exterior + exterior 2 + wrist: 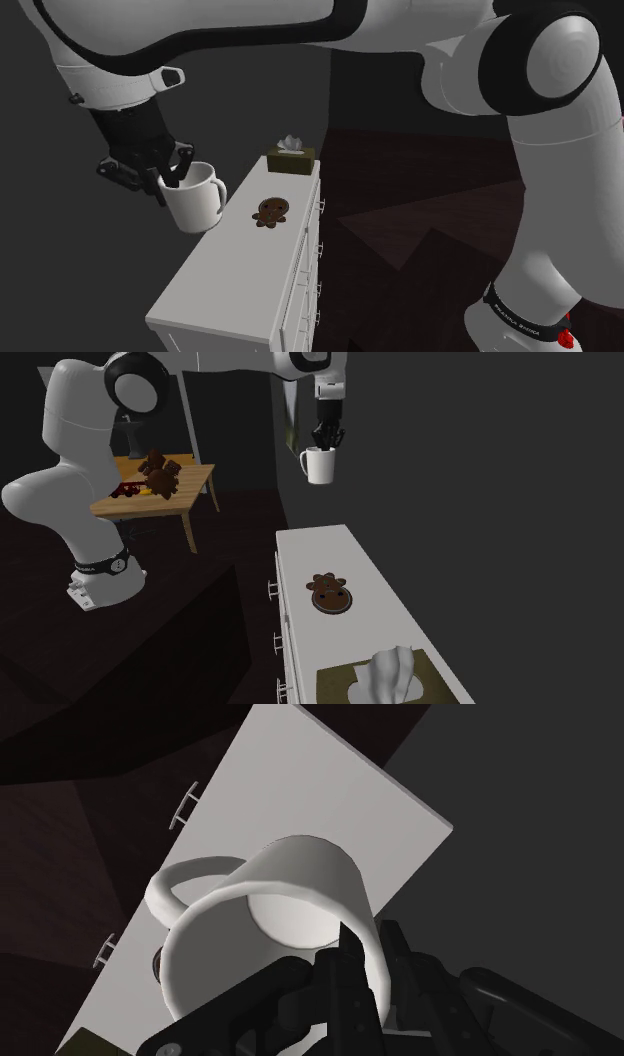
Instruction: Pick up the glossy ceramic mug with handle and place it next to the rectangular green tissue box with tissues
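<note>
A glossy white mug (197,197) with a handle hangs in the air above the near end of a white dresser top (225,280). My black gripper (172,178) is shut on the mug's rim, one finger inside and one outside. In the second exterior view the mug (320,467) hangs under the gripper (326,445), well above the dresser's far end (325,547). In the wrist view the gripper (368,959) pinches the wall of the mug (285,904). The olive-green tissue box (291,160) with a white tissue stands at the dresser's other end (385,682).
A brown gingerbread-man figure (271,212) lies mid-dresser between mug and tissue box (329,594). The dresser backs onto a dark wall. A wooden table (185,487) with a teddy bear stands beyond my stand.
</note>
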`<move>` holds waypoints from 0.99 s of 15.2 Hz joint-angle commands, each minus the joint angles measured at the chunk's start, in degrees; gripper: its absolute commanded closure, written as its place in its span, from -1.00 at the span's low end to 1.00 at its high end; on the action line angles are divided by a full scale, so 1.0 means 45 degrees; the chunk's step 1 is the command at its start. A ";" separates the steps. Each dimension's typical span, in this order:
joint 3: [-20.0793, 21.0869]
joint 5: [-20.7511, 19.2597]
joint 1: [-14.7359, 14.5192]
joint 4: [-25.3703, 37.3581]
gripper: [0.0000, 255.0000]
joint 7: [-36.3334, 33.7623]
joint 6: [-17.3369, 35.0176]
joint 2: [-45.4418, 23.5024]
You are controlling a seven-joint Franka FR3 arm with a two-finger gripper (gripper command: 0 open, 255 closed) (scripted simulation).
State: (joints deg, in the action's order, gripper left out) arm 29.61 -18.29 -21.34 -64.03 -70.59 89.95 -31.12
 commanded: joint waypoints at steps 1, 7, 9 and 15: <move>-0.0006 -0.0022 -0.0095 0.0466 1.00 0.0053 -0.0401 -0.0055; -0.0121 0.0281 0.1018 -0.0300 1.00 0.1066 -0.0143 0.0583; -0.0205 0.0413 0.1548 -0.0664 1.00 0.1580 0.0037 0.0834; -0.0534 0.0675 0.2935 -0.1165 1.00 0.3148 0.0357 0.1208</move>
State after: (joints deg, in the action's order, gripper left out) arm 27.44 -15.56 -9.35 -68.40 -57.72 91.01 -26.22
